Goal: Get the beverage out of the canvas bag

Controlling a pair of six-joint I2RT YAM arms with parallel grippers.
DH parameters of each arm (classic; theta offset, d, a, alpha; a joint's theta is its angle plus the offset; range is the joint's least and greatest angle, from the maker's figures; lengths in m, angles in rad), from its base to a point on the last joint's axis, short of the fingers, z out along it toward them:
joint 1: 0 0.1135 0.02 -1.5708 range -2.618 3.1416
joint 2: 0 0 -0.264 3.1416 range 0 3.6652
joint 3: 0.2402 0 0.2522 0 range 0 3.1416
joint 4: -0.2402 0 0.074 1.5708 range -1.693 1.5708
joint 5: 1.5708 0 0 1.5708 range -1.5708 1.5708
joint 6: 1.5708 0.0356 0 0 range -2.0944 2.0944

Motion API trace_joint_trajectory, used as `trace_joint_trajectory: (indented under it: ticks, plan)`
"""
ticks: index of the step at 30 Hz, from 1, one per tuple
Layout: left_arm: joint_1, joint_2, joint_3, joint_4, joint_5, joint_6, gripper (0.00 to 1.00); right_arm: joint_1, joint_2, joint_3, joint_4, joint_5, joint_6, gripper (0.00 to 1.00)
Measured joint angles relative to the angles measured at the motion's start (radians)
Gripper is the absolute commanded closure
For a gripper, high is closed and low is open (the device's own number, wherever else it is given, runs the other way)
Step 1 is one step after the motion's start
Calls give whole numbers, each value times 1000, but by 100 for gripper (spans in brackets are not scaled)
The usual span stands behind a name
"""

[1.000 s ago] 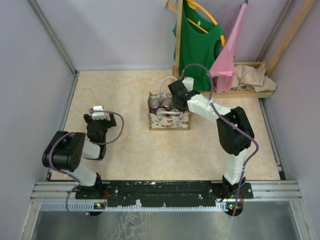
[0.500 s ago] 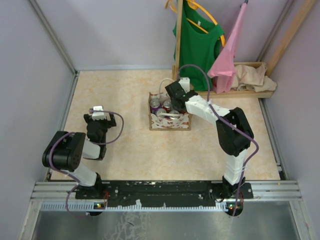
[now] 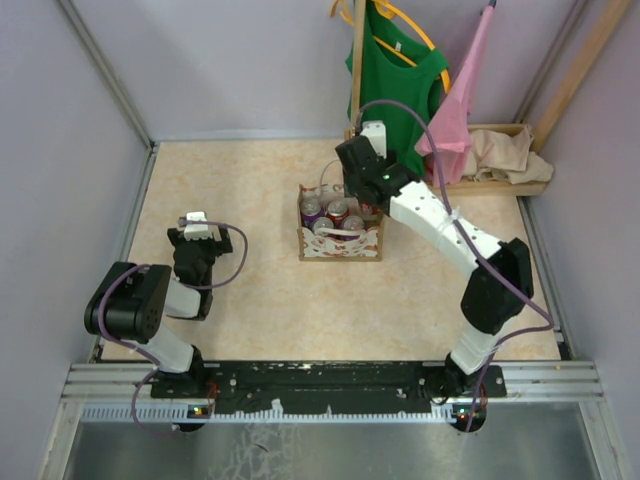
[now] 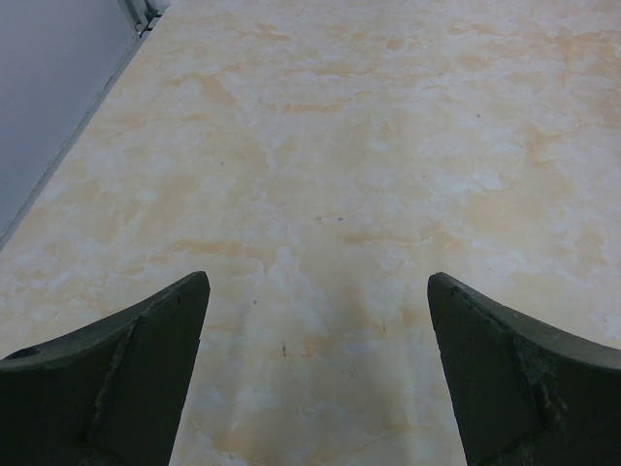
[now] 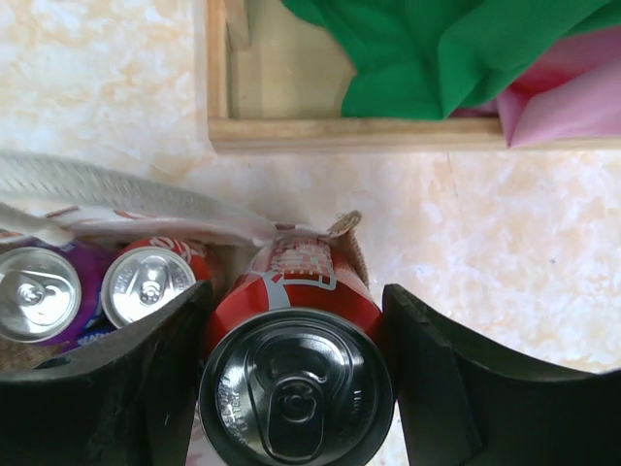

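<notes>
The canvas bag (image 3: 340, 243) stands mid-table, cream with a red floral print and white loop handles (image 5: 126, 194). It holds several cans, among them a purple one (image 5: 39, 291) and a red one (image 5: 150, 284). My right gripper (image 3: 366, 178) is above the bag's far right corner. In the right wrist view the right gripper (image 5: 296, 301) is shut on a red beverage can with a black top (image 5: 296, 388), which hangs above the bag's corner. My left gripper (image 3: 198, 232) is open and empty over bare table at the left, also in the left wrist view (image 4: 315, 369).
A wooden tray (image 3: 500, 185) with beige cloth lies at the back right, just behind the bag. A green shirt (image 3: 395, 90) and a pink garment (image 3: 455, 110) hang from a rack above it. Grey walls enclose the table on three sides.
My right arm has stretched out and the gripper has risen and shifted back toward the rack with the red can in it. The left arm has not moved.
</notes>
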Motion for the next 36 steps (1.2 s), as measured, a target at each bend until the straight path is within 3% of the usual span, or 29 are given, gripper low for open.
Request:
trace_joint_trajectory:
  ticks: [8, 14, 18, 24, 32, 36]
  plan:
    - [0, 0, 0, 0, 0, 0, 0, 23, -111, 82, -66, 32, -29, 100]
    - [0, 0, 0, 0, 0, 0, 0, 40, -283, 45, -47, 85, -38, 100]
    - [0, 0, 0, 0, 0, 0, 0, 40, -455, -65, -21, 164, -30, 100]
    - [0, 0, 0, 0, 0, 0, 0, 39, -560, -193, -66, 239, 35, 100]
    - [0, 0, 0, 0, 0, 0, 0, 39, -637, -621, -33, 122, 149, 100]
    - [0, 0, 0, 0, 0, 0, 0, 39, -641, -752, 5, 49, 195, 100]
